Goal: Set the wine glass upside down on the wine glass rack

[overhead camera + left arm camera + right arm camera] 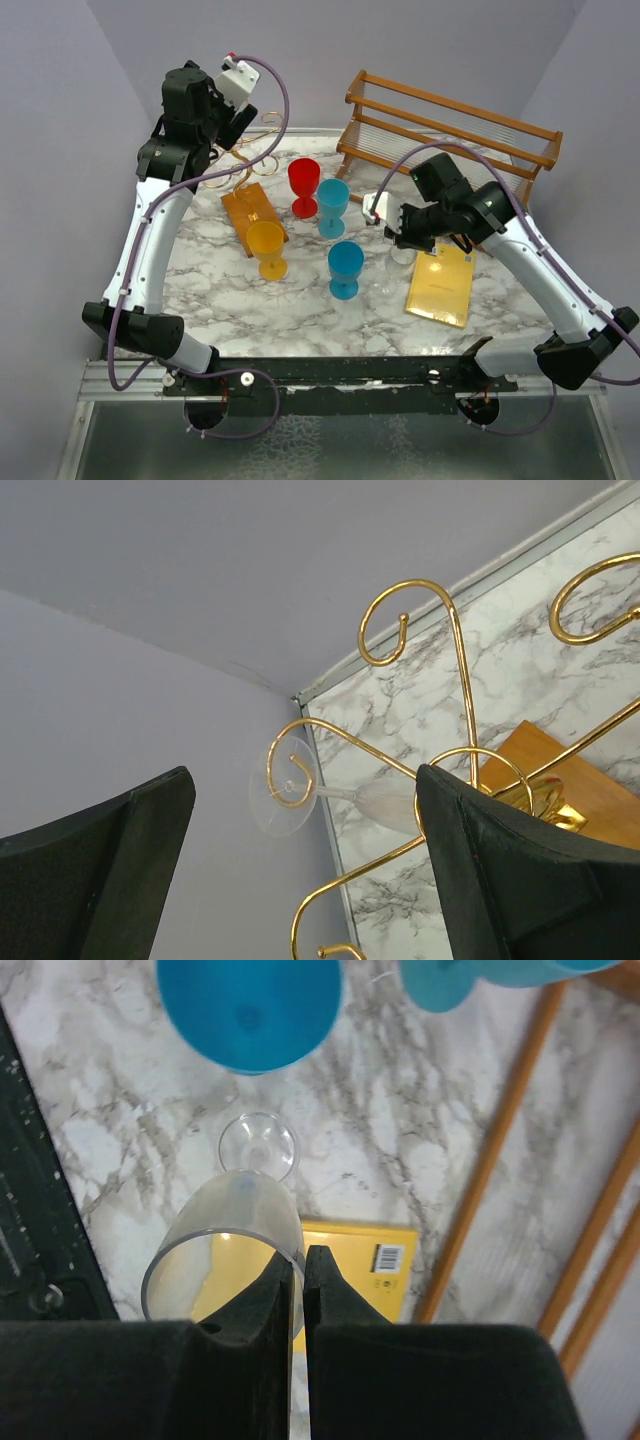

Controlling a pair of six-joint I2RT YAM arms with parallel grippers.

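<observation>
L gripper (300,880): raised at far-L corner of marble table (300,310), fingers wide apart, nothing between them. Just past it, the gold wire rack (560,770) on its orange-brown base. A clear hung glass (285,800) is on the rack already: foot disc caught in a spiral curl, stem running from there twd the centre post, bowel end partly hidden by R finger of that gripper. In top view the rack (252,212) sits far-L on table w/ L gripper (243,122) above its wires; hung glass too faint to pick out there.

R gripper (303,1260): fingers pinched together on rim wall of the wine glass (225,1250), one finger inside the bowl, one outside. Glass upright, mouth up, foot below. Can't tell if foot touches table. Top view: R gripper (398,235) mid-R of table, wine glass (400,262) under it, well apart from rack.

Near it: yellow book (441,283) just R of glass; blue goblet (346,268) just L. Also light-blue goblet (333,205), red goblet (304,185), yellow goblet (267,248) at near end of rack base. Wooden slatted rack (450,125) at far R.
</observation>
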